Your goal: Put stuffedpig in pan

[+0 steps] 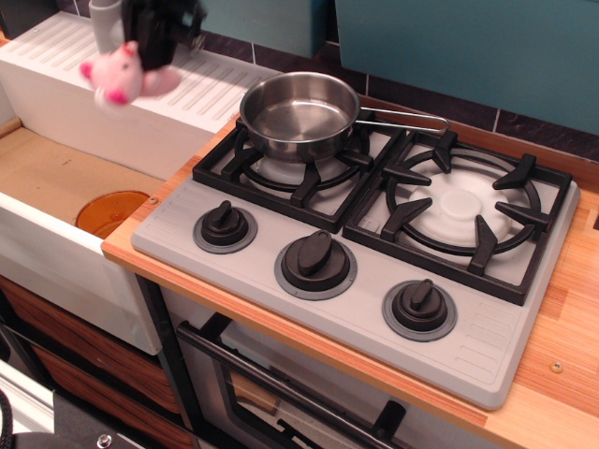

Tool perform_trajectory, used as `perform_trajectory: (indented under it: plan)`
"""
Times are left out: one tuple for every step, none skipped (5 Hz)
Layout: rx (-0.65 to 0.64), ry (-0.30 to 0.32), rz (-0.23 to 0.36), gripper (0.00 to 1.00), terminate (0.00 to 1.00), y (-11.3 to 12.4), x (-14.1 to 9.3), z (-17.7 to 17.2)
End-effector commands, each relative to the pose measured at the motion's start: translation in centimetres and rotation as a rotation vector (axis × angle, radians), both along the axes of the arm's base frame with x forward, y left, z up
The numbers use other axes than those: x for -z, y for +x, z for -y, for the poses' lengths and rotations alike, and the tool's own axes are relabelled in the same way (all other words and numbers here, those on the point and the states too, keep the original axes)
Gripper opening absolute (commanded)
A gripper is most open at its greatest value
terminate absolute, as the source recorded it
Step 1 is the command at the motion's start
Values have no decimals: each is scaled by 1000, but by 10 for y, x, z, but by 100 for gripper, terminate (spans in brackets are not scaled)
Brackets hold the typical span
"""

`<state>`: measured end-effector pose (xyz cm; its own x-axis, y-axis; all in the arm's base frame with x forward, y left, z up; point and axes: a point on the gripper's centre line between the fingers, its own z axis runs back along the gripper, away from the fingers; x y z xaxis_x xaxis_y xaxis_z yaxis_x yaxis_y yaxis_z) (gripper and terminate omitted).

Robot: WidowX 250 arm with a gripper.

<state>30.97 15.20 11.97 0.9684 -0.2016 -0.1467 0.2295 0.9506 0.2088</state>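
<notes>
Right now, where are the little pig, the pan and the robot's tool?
stuffedpig [119, 77], the only camera view, on its fluffy body.
pan [299, 117], same view, on its shiny inside floor.
tool [154, 42], same view, on its dark lower end above the pig.

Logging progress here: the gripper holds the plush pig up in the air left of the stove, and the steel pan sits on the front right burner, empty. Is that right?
One thing is off: the pan sits on the back left burner, not the front right, as the observation.image view shows. The rest stands: it is empty, and the gripper holds the pig up in the air left of the stove.
</notes>
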Motion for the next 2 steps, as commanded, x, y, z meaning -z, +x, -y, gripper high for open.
perform_trajectory:
  plan:
    - [4, -172, 25, 0, 0, 47, -24, 8]
    - [-2, -253, 31, 0, 0, 60, -19, 14]
